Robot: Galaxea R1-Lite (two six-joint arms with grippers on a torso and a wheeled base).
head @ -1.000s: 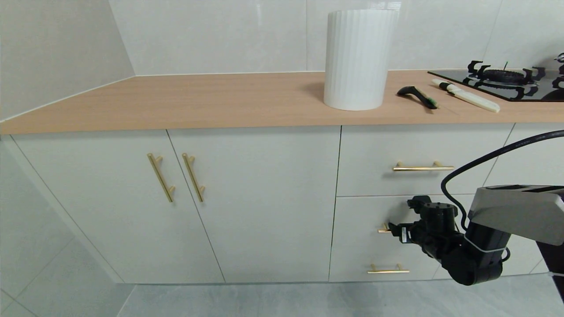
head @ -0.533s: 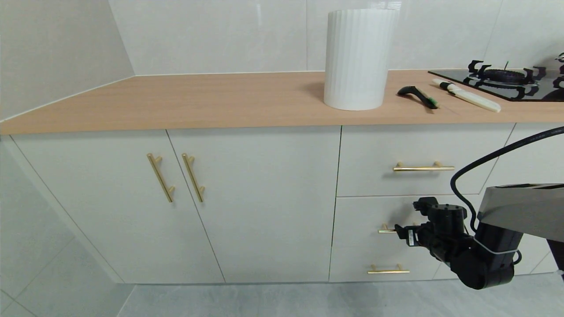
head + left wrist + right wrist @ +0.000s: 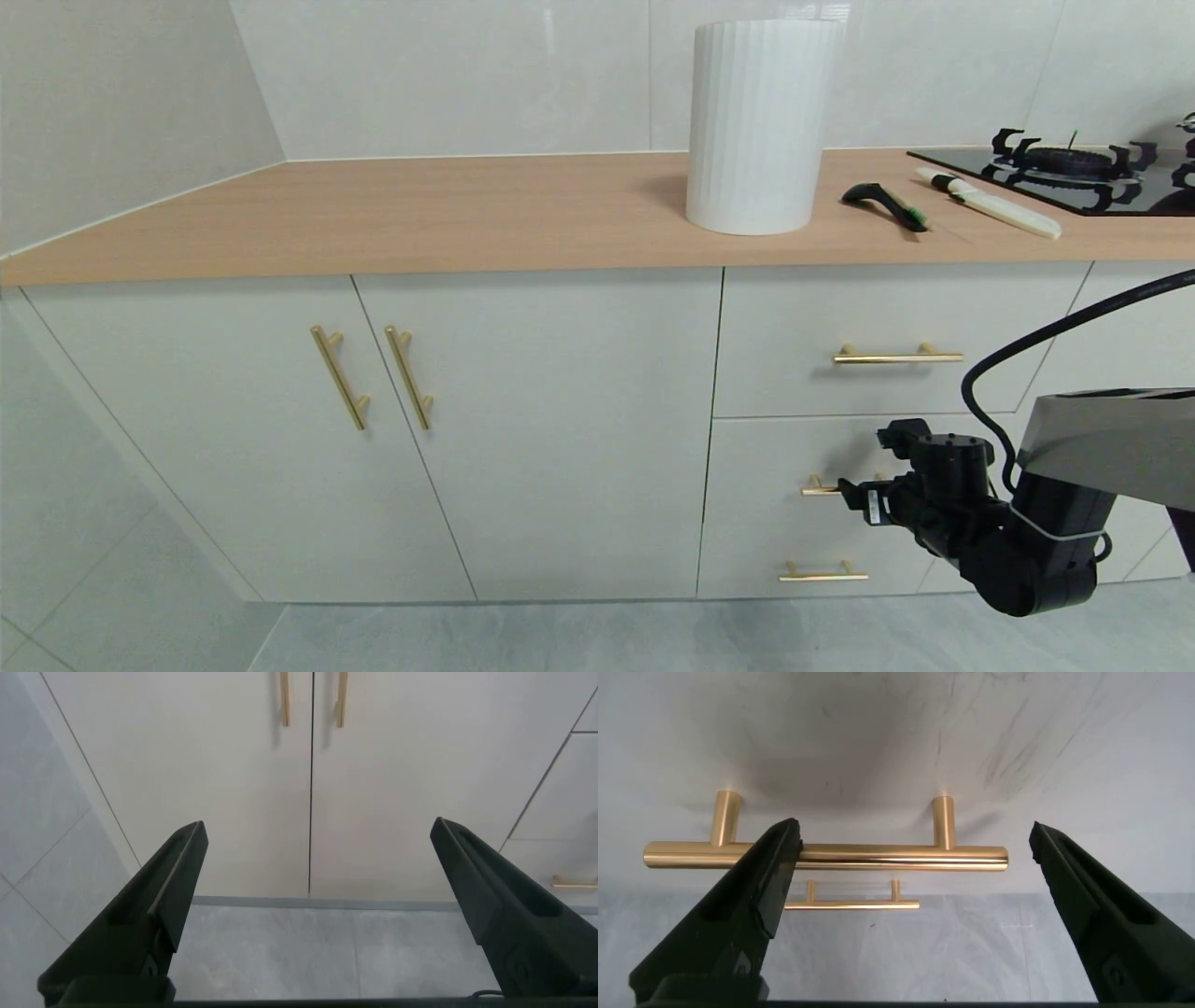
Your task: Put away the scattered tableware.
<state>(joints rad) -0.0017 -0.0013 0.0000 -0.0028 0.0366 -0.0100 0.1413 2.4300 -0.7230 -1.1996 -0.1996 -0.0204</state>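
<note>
On the wooden counter [image 3: 420, 210] lie a black peeler with a green tip [image 3: 882, 203] and a white knife, to the right of a tall white ribbed container [image 3: 756, 126]. My right gripper [image 3: 848, 491] is low in front of the drawers, level with the middle drawer's gold handle [image 3: 815, 486]. In the right wrist view that gripper [image 3: 912, 840] is open, and the handle [image 3: 827, 856] runs across the gap just beyond its fingertips. My left gripper [image 3: 318, 831] is open and holds nothing, facing the cabinet doors.
A gas hob [image 3: 1064, 168] sits at the counter's far right. The top drawer handle [image 3: 896, 355] and bottom drawer handle [image 3: 823, 574] are shut against their fronts. Two gold door handles [image 3: 373, 375] mark the double cabinet on the left. Grey tiled floor lies below.
My right arm has shifted slightly to the right, staying at the middle drawer handle. Nothing on the counter has moved.
</note>
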